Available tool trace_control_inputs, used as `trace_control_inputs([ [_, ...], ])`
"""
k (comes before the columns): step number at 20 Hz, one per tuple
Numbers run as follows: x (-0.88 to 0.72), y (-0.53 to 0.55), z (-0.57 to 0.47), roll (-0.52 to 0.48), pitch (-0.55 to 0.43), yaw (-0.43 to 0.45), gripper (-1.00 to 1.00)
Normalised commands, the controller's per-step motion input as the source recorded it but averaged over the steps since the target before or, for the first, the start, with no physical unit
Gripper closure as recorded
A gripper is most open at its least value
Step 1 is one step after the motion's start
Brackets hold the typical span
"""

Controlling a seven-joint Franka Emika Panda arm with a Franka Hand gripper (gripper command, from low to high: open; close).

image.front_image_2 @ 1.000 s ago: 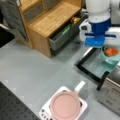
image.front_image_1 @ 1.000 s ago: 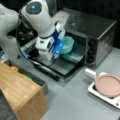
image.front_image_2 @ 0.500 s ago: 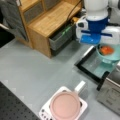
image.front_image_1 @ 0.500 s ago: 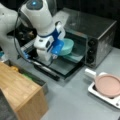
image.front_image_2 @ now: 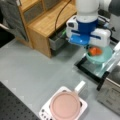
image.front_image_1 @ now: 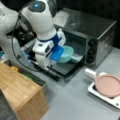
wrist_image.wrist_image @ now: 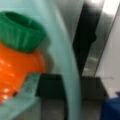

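Carrot (wrist_image.wrist_image: 17, 60) lies in teal bowl (image.front_image_2: 101, 58), green top toward wrist view's top.

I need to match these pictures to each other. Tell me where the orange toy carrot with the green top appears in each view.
Front view: the orange toy carrot is not visible; only the pale green bowl shows, held above the open oven door.
Front view: the carrot lies inside that bowl, right of centre, just below the gripper.
Wrist view: the carrot fills the left side.
Shared landmark: the pale green bowl.
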Motion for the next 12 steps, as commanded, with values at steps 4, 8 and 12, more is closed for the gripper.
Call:
trace_control_inputs([
  [4, 0.59, -0.23, 0.2, -0.097, 0.201, 0.106, 1.0],
  [8, 0.54, -0.26, 0.23, -0.077, 0.215, 0.142, 1.0],
  [12, 0.47, -0.29, 0.22, -0.087, 0.248, 0.165, 1.0],
])
